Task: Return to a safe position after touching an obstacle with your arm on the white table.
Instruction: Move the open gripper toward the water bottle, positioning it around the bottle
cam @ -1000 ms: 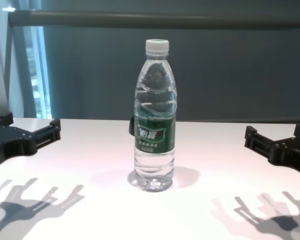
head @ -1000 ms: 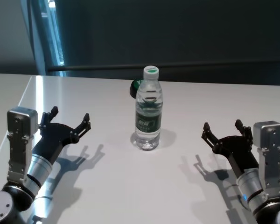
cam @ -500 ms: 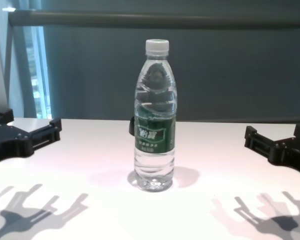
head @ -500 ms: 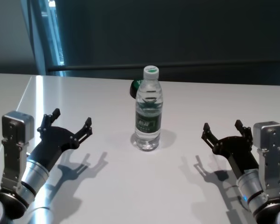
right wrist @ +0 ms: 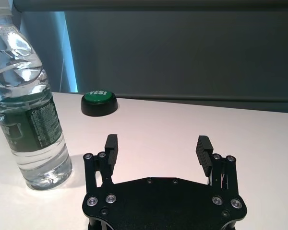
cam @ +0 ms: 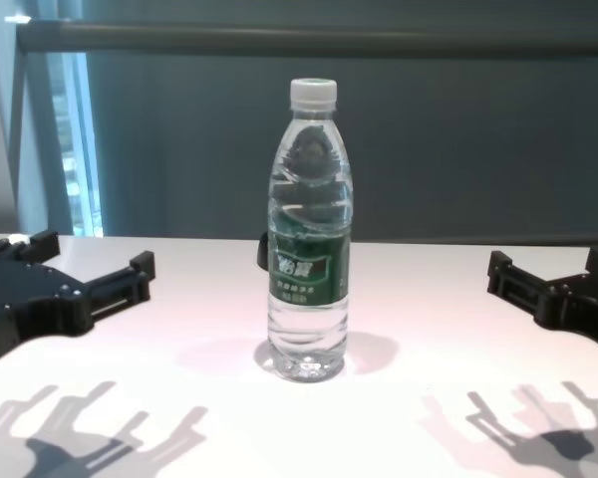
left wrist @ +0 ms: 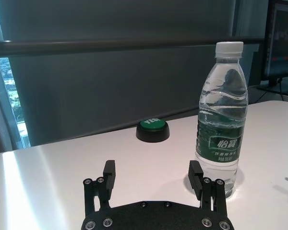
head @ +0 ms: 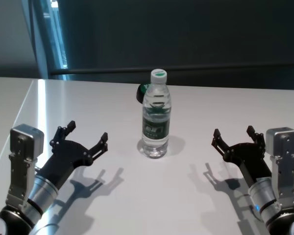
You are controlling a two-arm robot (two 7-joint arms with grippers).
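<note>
A clear plastic water bottle (head: 156, 115), the obstacle, stands upright near the middle of the white tabletop (head: 186, 205), white cap on top and a dark green label around its waist. Just behind it, toward the far edge, sits a low black button with a green top (left wrist: 152, 130).

The left pincer (head: 86, 139) hovers low over the tabletop to the left of the bottle, near it but apart, with a gap of bare surface between. Its two black fingers are spread wide and hold nothing. The right pincer (head: 233, 137) rests well to the right of the bottle, also spread wide and empty, apparently idle.

No contact with the bottle is visible at this moment, so the step in hand is judged to be the left arm's approach for the touch. To do it well, the arm should brush the bottle lightly and low on its body, since a tall, narrow bottle is likely to tip if pushed near the cap. It should then draw straight back along its own path, clear of bottle and button.
</note>
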